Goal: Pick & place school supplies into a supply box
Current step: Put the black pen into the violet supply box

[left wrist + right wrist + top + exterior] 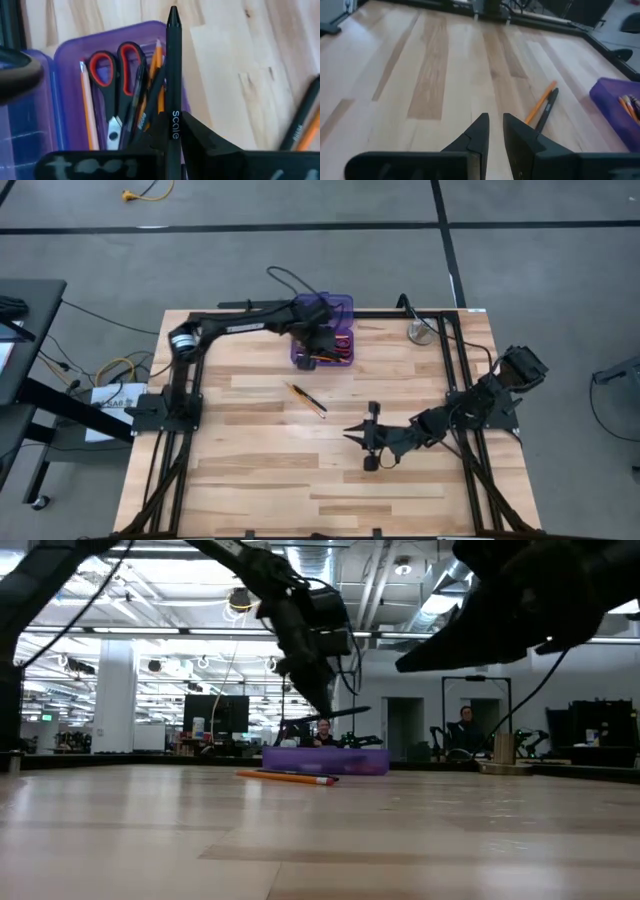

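Left wrist view: left gripper (172, 142) pinches black pen (173, 75) over purple pencil case (322, 332) holding scissors (114, 75), pencils. Right gripper (495, 131) empty, fingers slightly apart, near pencil (540, 102) on table (260, 460).

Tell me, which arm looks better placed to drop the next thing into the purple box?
The left. Its gripper is over the box, shut on a black pen. The right gripper holds nothing and hovers near the pencil on the table.
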